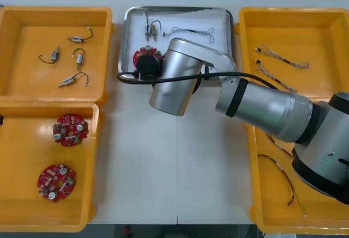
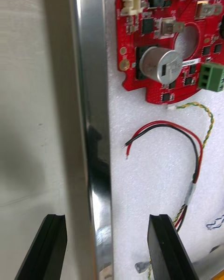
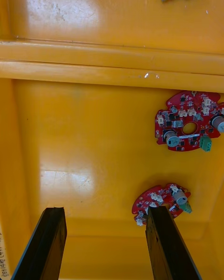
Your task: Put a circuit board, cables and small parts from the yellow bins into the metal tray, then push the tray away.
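My right arm (image 1: 245, 99) reaches across the table to the near edge of the metal tray (image 1: 223, 17). The right gripper (image 2: 107, 219) is open and straddles the tray's shiny rim (image 2: 93, 121): one finger (image 2: 44, 247) is outside over the table, the other (image 2: 168, 247) is inside the tray. Beyond the inside finger lie a red and black cable (image 2: 184, 135), a green and yellow cable (image 2: 207, 119) and a round red circuit board (image 2: 163, 42). The left gripper (image 3: 105, 210) hangs open over a yellow bin (image 3: 84, 135) holding two circuit boards (image 3: 189, 123).
The tray also holds a thin cable (image 1: 191, 31) and small metal parts (image 1: 151, 30). The far left bin (image 1: 32, 20) holds several small metal parts with wires. The right bins (image 1: 322, 25) hold cables. Bare table lies in front of the tray.
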Robot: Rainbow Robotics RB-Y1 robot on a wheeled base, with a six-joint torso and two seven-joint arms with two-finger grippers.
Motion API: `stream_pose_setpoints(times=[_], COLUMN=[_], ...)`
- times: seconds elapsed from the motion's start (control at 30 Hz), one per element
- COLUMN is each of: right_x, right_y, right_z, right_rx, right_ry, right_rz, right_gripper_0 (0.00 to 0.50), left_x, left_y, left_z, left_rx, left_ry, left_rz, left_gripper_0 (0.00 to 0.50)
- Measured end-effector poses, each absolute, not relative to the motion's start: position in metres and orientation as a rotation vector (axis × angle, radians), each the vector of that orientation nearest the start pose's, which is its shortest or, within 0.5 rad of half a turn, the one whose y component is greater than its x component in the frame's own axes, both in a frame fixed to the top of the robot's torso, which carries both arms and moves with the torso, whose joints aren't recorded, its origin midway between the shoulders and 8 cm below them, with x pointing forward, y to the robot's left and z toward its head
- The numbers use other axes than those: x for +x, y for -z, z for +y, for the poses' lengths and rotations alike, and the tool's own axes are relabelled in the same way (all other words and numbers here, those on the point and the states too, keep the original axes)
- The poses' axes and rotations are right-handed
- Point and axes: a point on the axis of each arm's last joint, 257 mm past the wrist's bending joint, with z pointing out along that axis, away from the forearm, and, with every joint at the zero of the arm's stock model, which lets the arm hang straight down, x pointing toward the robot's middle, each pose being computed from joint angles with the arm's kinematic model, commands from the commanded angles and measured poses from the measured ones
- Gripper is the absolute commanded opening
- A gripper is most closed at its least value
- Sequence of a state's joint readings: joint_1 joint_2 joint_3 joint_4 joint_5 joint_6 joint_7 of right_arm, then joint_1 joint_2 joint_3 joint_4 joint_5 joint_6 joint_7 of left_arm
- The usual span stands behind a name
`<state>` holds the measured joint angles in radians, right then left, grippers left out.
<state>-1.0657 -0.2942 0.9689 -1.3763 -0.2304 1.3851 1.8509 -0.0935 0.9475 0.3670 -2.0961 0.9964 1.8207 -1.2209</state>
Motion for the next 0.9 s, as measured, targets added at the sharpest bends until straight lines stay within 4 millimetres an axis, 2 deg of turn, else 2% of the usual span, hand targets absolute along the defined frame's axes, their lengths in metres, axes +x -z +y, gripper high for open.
stream_pose_setpoints(times=[0.2, 0.43, 0.57, 0.73, 0.9], right_x=[0.554, 0.515, 0.489, 0.466, 0.461], right_y=[0.189, 0.175, 0.173, 0.168, 0.145], right_z=[-0.005, -0.001, -0.015, -0.049, -0.068], right_rx=[-1.625, -1.577, -1.531, -1.455, -1.306], right_ry=[0.777, 0.654, 0.575, 0.530, 0.414], right_rz=[1.818, 1.887, 1.971, 2.109, 2.140], right_gripper_0=[0.500, 0.500, 0.500, 0.500, 0.500], left_x=[0.366, 0.366, 0.366, 0.366, 0.366], left_y=[0.155, 0.155, 0.155, 0.155, 0.155], left_z=[0.416, 0.416, 0.416, 0.416, 0.416], left_rx=[-0.136, -0.136, -0.136, -0.136, -0.136], left_ry=[-0.006, -0.006, -0.006, -0.006, -0.006], left_rz=[2.703, 2.703, 2.703, 2.702, 2.702], left_gripper_0=[0.500, 0.500, 0.500, 0.500, 0.500])
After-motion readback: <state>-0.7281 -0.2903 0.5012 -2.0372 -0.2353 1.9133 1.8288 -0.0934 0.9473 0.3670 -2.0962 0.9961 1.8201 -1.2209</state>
